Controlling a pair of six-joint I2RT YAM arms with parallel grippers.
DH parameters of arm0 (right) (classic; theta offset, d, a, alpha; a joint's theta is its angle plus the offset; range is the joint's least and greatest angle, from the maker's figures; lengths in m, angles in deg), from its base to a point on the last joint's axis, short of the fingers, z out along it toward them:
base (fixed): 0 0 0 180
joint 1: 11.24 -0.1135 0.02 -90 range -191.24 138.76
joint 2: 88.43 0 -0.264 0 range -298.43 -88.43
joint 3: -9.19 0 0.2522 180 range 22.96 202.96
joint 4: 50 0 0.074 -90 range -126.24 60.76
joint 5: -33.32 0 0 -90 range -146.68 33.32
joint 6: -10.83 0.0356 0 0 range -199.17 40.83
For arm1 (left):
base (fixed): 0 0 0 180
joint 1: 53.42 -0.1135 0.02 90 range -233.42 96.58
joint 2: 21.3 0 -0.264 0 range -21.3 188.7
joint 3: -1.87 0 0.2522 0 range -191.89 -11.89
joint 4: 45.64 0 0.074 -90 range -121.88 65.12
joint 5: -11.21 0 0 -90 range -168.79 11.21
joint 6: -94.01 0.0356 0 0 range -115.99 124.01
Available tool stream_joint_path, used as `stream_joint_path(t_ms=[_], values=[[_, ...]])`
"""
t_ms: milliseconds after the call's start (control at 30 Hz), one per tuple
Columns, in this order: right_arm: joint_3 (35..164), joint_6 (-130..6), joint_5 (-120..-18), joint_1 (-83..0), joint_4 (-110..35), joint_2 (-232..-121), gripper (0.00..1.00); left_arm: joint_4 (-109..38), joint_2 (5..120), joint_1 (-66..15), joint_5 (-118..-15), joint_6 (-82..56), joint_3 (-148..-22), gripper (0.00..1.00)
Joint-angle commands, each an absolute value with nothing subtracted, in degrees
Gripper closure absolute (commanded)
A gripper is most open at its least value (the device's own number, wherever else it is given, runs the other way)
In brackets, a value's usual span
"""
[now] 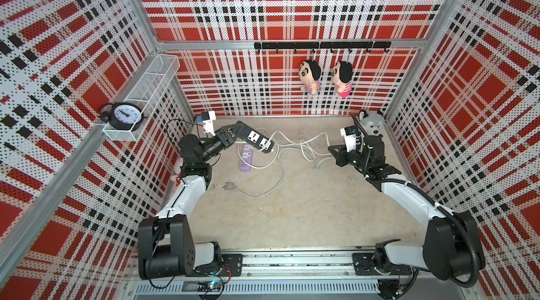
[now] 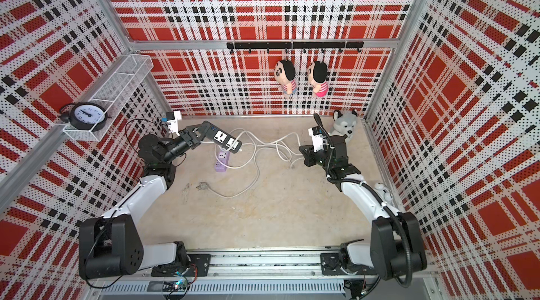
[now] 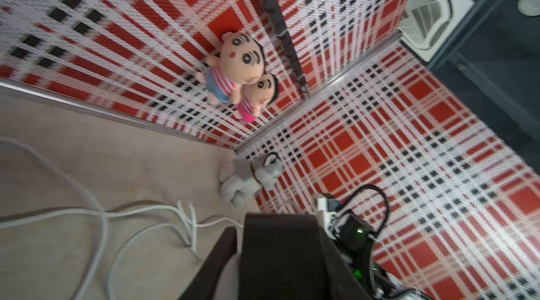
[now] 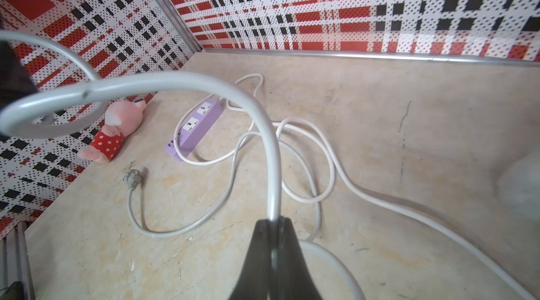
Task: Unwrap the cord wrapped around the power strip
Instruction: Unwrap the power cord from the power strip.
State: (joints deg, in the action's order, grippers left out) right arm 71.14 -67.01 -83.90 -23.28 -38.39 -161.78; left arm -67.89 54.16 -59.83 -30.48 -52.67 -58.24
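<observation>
In both top views the left gripper [image 1: 233, 132] is clamped on one end of the black power strip [image 1: 258, 139] and holds it off the table [image 1: 292, 213] near the back left corner. The strip's long axis runs from that gripper out toward the middle of the table. Its free end, where the white cord [image 1: 317, 136] leaves it, points across at the right gripper [image 1: 331, 149]. That gripper is well apart from the strip, off its free end, and the cord sags between the two. A purple power strip [image 1: 245, 158] lies flat just below the held one. Its own cord is loose, and the black strip's cord ends in a gray plug [image 1: 227, 186].

In the left wrist view the black power strip [image 3: 280, 254] fills the lower middle. Cord lies slack on the table beyond it, and a husky toy [image 3: 248, 178] sits in the far corner. Whether any turn of cord circles the strip does not show here.

In the right wrist view the right gripper [image 4: 273, 222] has its jaws pressed together on the white cord [image 4: 187, 80]. The cord rises from the tips and arcs over to the dark strip at the frame's edge. A second curve of cord lies close to that strip, but it is not clear whether it wraps around it.

The right arm looks like the one placed to act. Any remaining turn would probably slip off along the strip's axis, toward that gripper.
</observation>
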Motion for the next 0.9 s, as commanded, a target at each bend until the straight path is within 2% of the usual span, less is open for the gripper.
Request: stream_joint_path(t_ms=[0, 233, 467, 500, 533, 567, 633, 667, 767, 867], values=[[72.7, -67.4, -86.8, -23.2, -32.0, -156.5, 1.00, -57.8, 52.3, -60.5, -43.4, -38.3, -59.1, 1.00], [63.7, -64.5, -86.9, -25.8, -29.3, -149.3, 1.00, -70.5, 57.0, -60.4, -51.3, -46.3, -62.6, 1.00], [60.6, -62.1, -80.7, -29.8, -25.4, -154.8, 1.00, -86.3, 61.2, -60.0, -50.9, -59.9, -66.7, 1.00], [61.3, -62.4, -80.8, -29.9, -24.6, -155.2, 0.97, -88.8, 61.8, -59.8, -50.0, -62.1, -67.0, 1.00], [61.7, -62.4, -81.0, -29.9, -24.4, -155.0, 0.87, -90.9, 62.4, -59.4, -49.4, -63.9, -67.1, 1.00], [62.3, -62.6, -81.4, -29.9, -24.2, -154.4, 0.66, -92.6, 62.8, -59.0, -48.8, -65.2, -67.1, 1.00], [64.2, -63.7, -82.7, -29.9, -23.1, -153.0, 0.41, -94.6, 63.7, -58.0, -47.1, -66.7, -67.3, 1.00], [65.4, -64.5, -83.2, -29.9, -22.0, -152.1, 0.36, -94.9, 64.0, -57.5, -46.3, -66.7, -67.5, 1.00], [69.5, -67.0, -85.0, -29.7, -18.3, -150.6, 0.31, -95.0, 64.8, -56.1, -44.3, -65.5, -67.6, 1.00], [73.1, -68.5, -91.0, -29.7, -16.9, -149.6, 0.26, -96.0, 65.7, -55.5, -42.8, -65.5, -67.4, 1.00]])
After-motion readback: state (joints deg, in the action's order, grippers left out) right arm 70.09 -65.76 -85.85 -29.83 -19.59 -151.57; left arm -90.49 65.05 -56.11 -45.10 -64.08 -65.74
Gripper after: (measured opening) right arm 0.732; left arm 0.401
